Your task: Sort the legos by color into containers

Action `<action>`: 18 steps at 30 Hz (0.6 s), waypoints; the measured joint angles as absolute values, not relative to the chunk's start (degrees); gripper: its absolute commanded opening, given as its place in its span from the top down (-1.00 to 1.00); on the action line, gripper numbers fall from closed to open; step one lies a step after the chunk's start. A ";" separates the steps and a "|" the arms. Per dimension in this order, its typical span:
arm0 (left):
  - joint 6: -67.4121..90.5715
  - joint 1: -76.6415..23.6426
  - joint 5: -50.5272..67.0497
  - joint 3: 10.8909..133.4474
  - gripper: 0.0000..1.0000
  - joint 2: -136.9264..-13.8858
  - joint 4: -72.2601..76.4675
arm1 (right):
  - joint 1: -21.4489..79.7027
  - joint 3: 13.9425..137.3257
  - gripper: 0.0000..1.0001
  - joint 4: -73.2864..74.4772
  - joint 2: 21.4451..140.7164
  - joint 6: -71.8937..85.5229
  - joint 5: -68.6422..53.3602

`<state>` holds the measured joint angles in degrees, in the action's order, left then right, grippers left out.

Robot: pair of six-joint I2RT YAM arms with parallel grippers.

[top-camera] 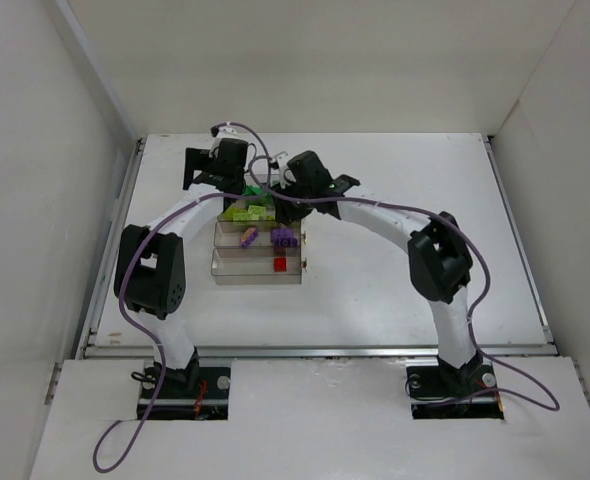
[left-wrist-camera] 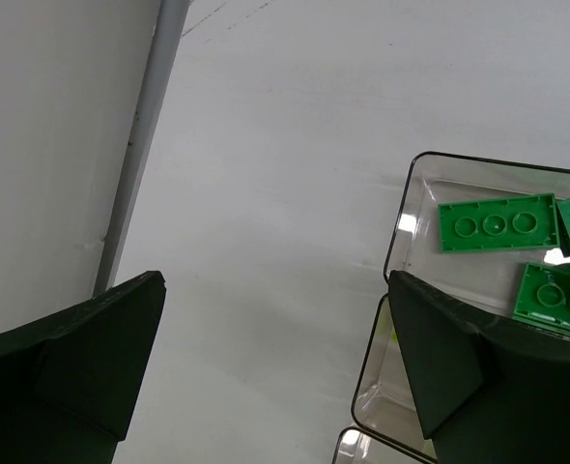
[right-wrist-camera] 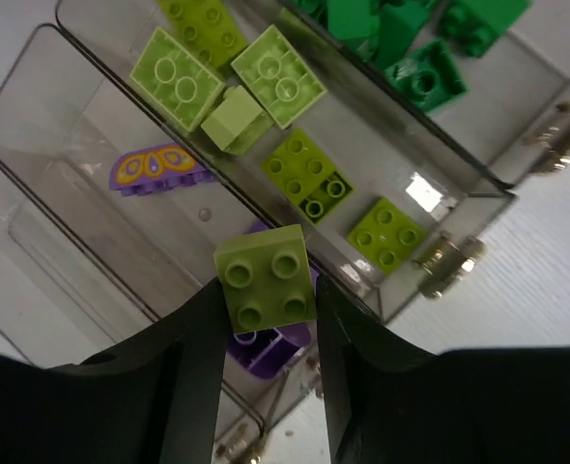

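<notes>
a: right gripper point(right-wrist-camera: 268, 309)?
b: clamped on a yellow-green brick point(right-wrist-camera: 264, 274), held over the wall between two bins of the containers point(right-wrist-camera: 63, 164). loose yellow-green legos point(right-wrist-camera: 177, 79) lie at its 11 o'clock, a purple piece point(right-wrist-camera: 155, 169) at 10, dark green legos point(right-wrist-camera: 425, 82) at 1.
a: and the left gripper point(left-wrist-camera: 275, 329)?
b: fingers spread wide, nothing between them, just beside the containers' end, with the dark green legos at its 2 o'clock.
</notes>
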<state>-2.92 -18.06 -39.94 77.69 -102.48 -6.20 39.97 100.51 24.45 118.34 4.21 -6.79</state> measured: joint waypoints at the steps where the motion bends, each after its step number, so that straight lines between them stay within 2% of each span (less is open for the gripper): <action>1: -2.92 -17.98 -39.97 77.69 -1.00 -102.48 -6.20 | 40.45 101.38 0.53 24.47 119.96 4.27 -7.44; 3: -2.92 -17.89 -40.10 77.54 -1.00 -102.48 -6.00 | 40.45 103.13 0.28 25.06 123.04 4.49 -8.12; 8: -2.87 -17.87 -40.38 77.36 -1.00 -102.48 -5.69 | 38.89 108.31 -0.04 25.93 126.13 4.99 -8.82; 13: -2.87 -17.87 -40.40 77.36 -1.00 -102.48 -5.54 | 37.95 110.52 -0.45 26.15 126.15 5.39 -8.95; 14: -2.87 -17.87 -40.42 77.36 -1.00 -102.48 -5.54 | 37.95 110.59 -0.74 26.17 126.15 5.52 -9.04; 16: -2.87 -17.89 -40.42 77.36 -1.00 -102.48 -5.54 | 37.95 110.63 -1.00 26.61 126.15 5.69 -9.21; 18: -2.87 -17.89 -40.42 77.36 -1.00 -102.48 -5.52 | 37.95 110.65 -1.00 27.03 126.15 5.63 -9.43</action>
<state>-2.87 -17.89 -40.42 77.36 -102.48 -5.52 37.95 110.65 27.03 126.15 5.63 -9.43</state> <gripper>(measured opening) 0.997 0.988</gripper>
